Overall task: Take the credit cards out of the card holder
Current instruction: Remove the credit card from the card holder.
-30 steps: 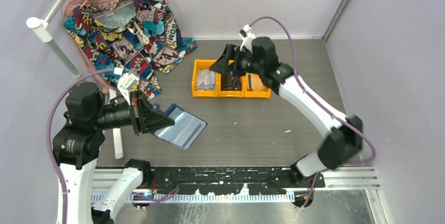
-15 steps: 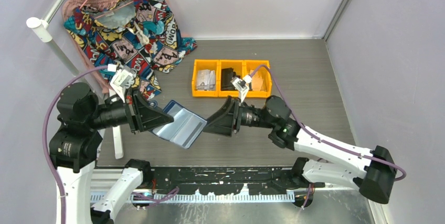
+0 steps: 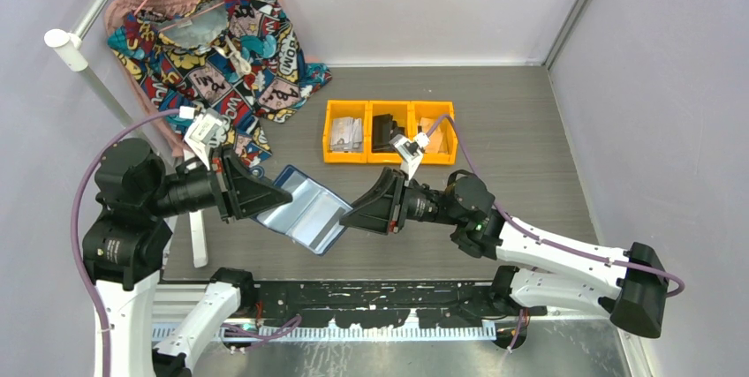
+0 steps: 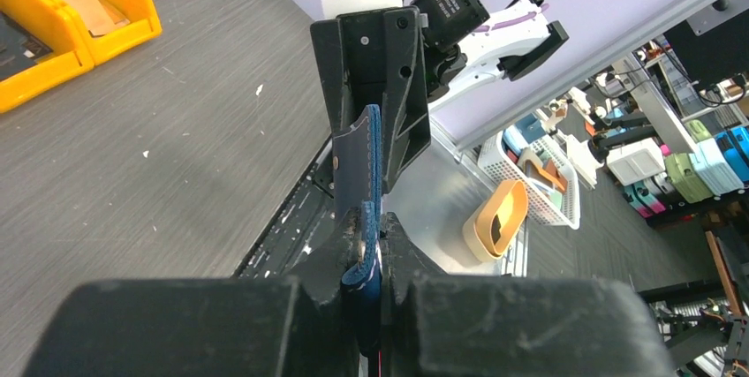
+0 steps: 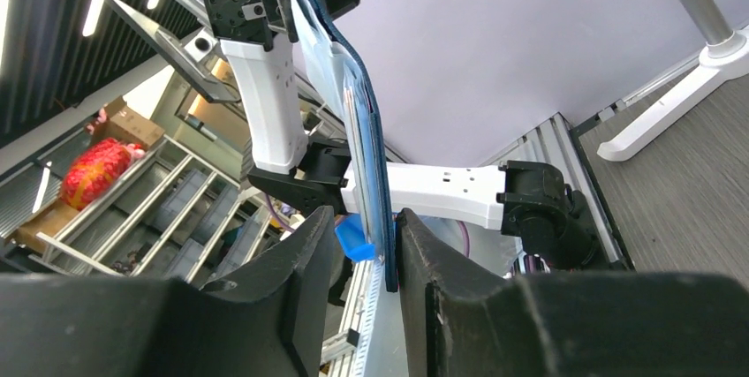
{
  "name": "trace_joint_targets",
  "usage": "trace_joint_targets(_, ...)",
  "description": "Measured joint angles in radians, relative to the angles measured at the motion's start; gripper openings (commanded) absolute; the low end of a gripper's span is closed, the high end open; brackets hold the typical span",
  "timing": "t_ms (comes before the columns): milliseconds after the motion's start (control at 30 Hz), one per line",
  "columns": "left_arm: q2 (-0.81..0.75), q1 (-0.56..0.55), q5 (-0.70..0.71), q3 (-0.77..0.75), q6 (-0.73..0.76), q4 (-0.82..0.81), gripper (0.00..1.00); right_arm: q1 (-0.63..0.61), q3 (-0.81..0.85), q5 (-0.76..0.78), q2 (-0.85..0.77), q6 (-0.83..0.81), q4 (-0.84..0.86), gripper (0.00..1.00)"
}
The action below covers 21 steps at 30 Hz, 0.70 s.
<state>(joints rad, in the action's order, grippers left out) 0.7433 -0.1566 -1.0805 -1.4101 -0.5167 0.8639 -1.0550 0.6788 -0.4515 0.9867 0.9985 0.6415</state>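
Observation:
The card holder (image 3: 309, 212), a navy wallet with a lighter blue inside, hangs open above the table. My left gripper (image 3: 281, 196) is shut on its left edge; in the left wrist view the holder (image 4: 364, 156) stands edge-on between the jaws of that gripper (image 4: 378, 236). My right gripper (image 3: 346, 218) straddles the holder's opposite edge (image 5: 366, 147). In the right wrist view its (image 5: 366, 236) one finger touches the navy outside and the other stands a little apart. Thin pale layers (image 5: 351, 130) show inside the holder. A tan flat piece (image 3: 433, 140) lies in the right yellow bin.
Three joined yellow bins (image 3: 329, 130) sit at mid-table: a grey papery stack (image 3: 347, 134) in the left one, a black item (image 3: 382, 134) in the middle one. A comic-print garment (image 3: 221, 50) hangs at back left by a white stand (image 3: 198, 236).
My right arm swung from over the yellow bins down to the holder's right edge, and its jaws narrowed around that edge. The left gripper kept its grip and shifted the holder slightly.

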Motion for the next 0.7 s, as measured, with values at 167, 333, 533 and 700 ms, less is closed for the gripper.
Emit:
trace_joint_targets(167,0.002,0.000,0.017,-0.009,0.002,0.005,0.00,-0.011,0.000,0.013,0.000,-0.006,0.001,0.37)
trace_joint_targets(333,0.003,0.000,0.050,-0.012,0.005,0.011,0.00,-0.041,0.000,0.024,-0.011,-0.037,-0.023,0.36)
trace_joint_targets(533,0.006,0.000,0.074,-0.012,0.005,0.023,0.00,-0.066,0.001,0.029,-0.011,-0.066,-0.039,0.25)
trace_joint_targets(700,0.010,0.000,0.082,-0.012,0.003,0.024,0.00,-0.069,0.004,0.047,-0.012,-0.087,-0.056,0.17)
